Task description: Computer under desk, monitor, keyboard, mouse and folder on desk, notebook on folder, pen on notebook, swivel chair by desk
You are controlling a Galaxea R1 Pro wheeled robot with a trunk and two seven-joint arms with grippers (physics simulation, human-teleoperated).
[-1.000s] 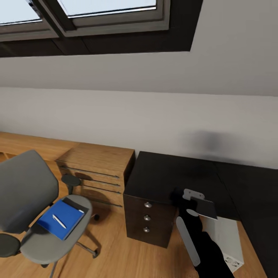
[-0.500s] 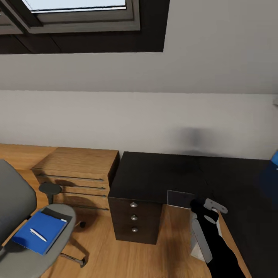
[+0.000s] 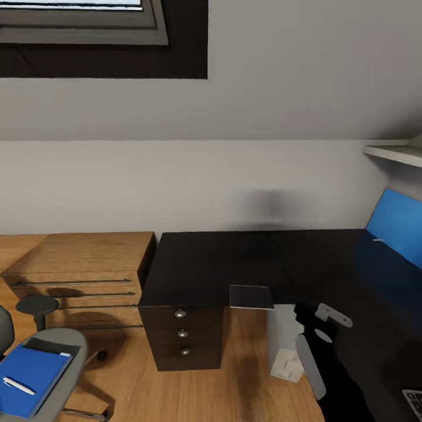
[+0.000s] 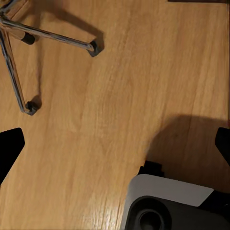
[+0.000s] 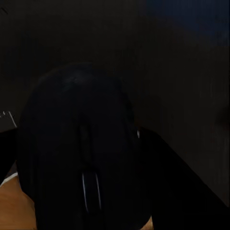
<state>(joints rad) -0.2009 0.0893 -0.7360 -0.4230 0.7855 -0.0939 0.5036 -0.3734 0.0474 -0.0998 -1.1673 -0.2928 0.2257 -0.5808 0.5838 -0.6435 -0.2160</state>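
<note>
Whole head view slides since a second ago: camera pans right, things themselves unmoved. Swivel chair (image 3: 55,357) now lower left, folder (image 3: 29,378) and pen (image 3: 17,385) on seat. Desk (image 3: 246,264) centre, computer (image 3: 285,346) beneath. Right pincer (image 5: 81,158) clamped on mouse (image 5: 79,143), likely heading deskward. Left pincer (image 4: 115,148) apart above floor (image 4: 115,86).

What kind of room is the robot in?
Probably a home office corner of a bedroom: a black desk with drawers, a grey swivel chair holding a blue folder, a wooden drawer chest and a sloped wall.
</note>
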